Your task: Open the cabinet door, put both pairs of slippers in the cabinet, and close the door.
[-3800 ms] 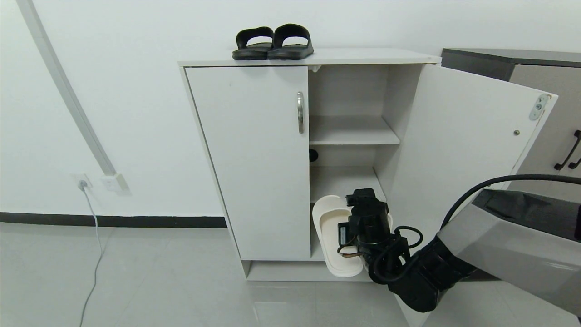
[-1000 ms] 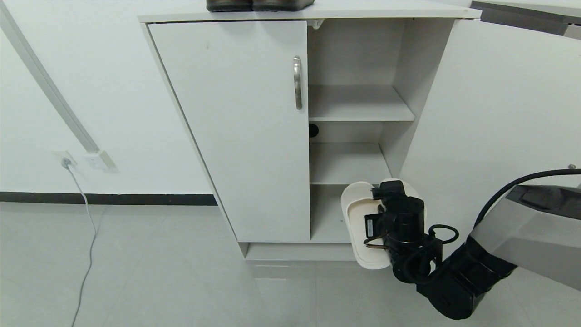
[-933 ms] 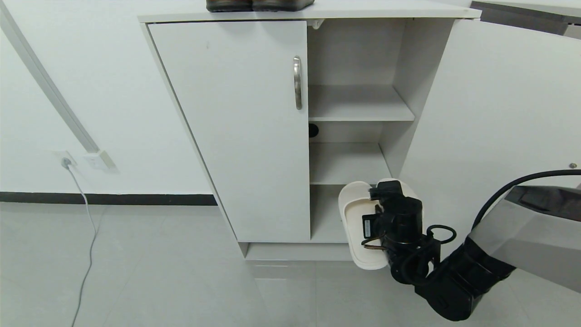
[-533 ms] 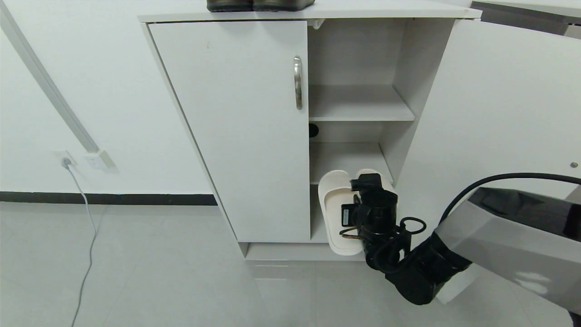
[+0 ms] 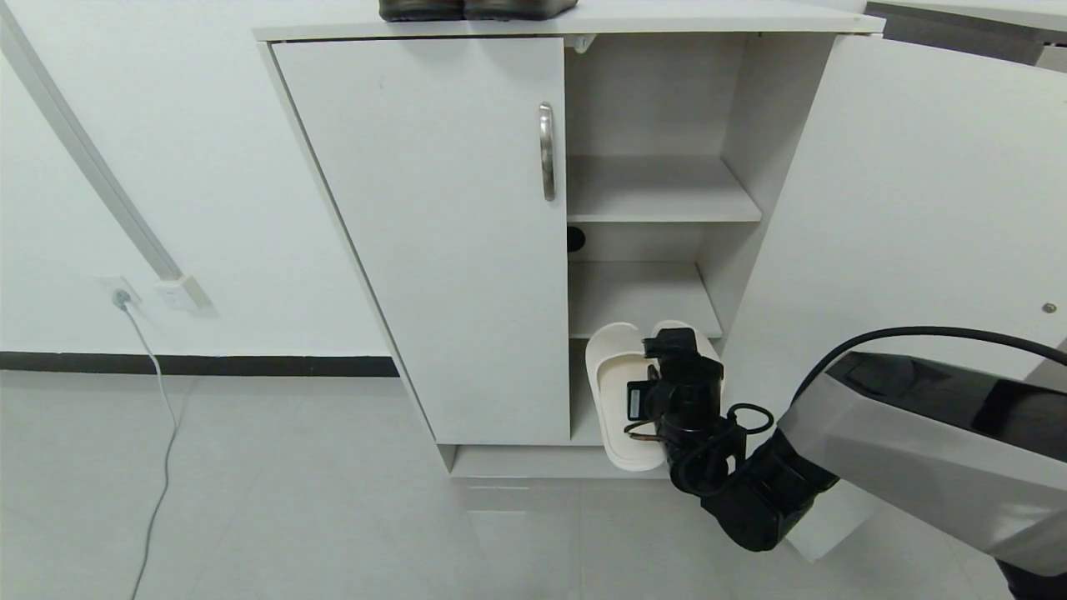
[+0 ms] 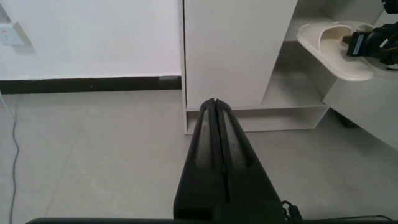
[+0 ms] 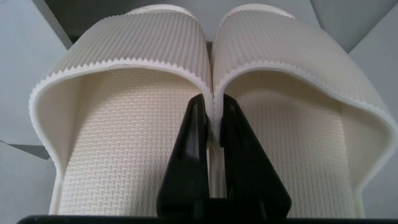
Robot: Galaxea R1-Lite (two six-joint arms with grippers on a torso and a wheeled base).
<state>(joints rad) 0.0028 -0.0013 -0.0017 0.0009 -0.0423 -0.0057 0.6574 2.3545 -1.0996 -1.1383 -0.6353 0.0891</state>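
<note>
A pair of white slippers (image 5: pixel 613 392) hangs in front of the white cabinet's (image 5: pixel 575 25) lowest compartment, toes pointing in and heels sticking out past the front. My right gripper (image 5: pixel 665 342) is shut on their touching inner edges; the right wrist view shows the white slippers (image 7: pixel 124 155) side by side with the right gripper (image 7: pixel 212 112) pinching the two rims together. A pair of black slippers (image 5: pixel 475 8) sits on the cabinet top. The right door (image 5: pixel 909 192) stands wide open; the left door (image 5: pixel 442 233) is closed. My left gripper (image 6: pixel 213 102) is shut on nothing, low over the floor.
Two bare shelves (image 5: pixel 658 196) sit above the lowest compartment. A grey cabinet (image 5: pixel 959 21) stands at the far right. A wall socket (image 5: pixel 121 293) with a cable (image 5: pixel 158 433) trailing over the floor is at the left. Open tiled floor (image 5: pixel 292 517) lies before the cabinet.
The head camera has come closer and lower since the oldest frame. Over the last second my right gripper carried the white slippers leftward, in line with the lowest compartment's opening.
</note>
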